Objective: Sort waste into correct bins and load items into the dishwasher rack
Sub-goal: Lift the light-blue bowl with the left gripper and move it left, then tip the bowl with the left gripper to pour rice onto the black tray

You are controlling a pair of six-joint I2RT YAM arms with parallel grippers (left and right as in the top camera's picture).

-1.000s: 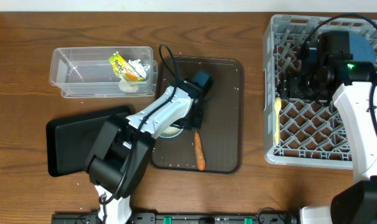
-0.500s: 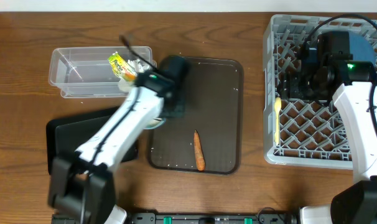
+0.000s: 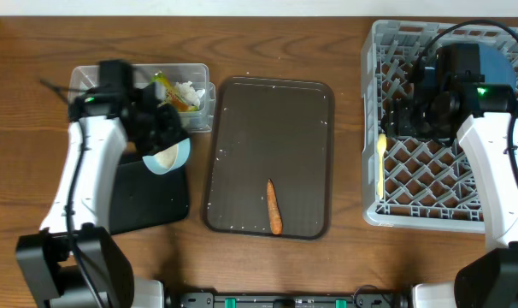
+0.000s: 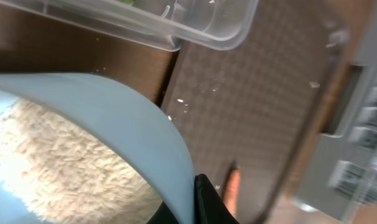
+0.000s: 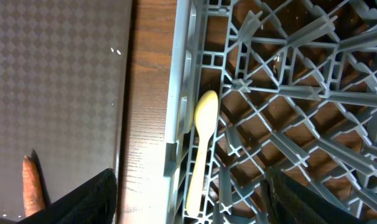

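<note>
We judge the job a little past halfway. In the clear tub at ten o'clock on the table, the snack wrapper and the tissue are already binned. In the rack at three o'clock, the spoon lies along the nine o'clock edge and the blue plate stands at one o'clock.

The left gripper is clamped on the rim of the bowl, held tilted over the one o'clock corner of the black tray. The rice is not yet tipped out. The right gripper hovers over the rack with its fingers apart, holding nothing.

What remains, as we read it, is dumping the rice, racking the bowl, and binning the carrot, which lies at six o'clock on the brown tray. We can see no cups.
</note>
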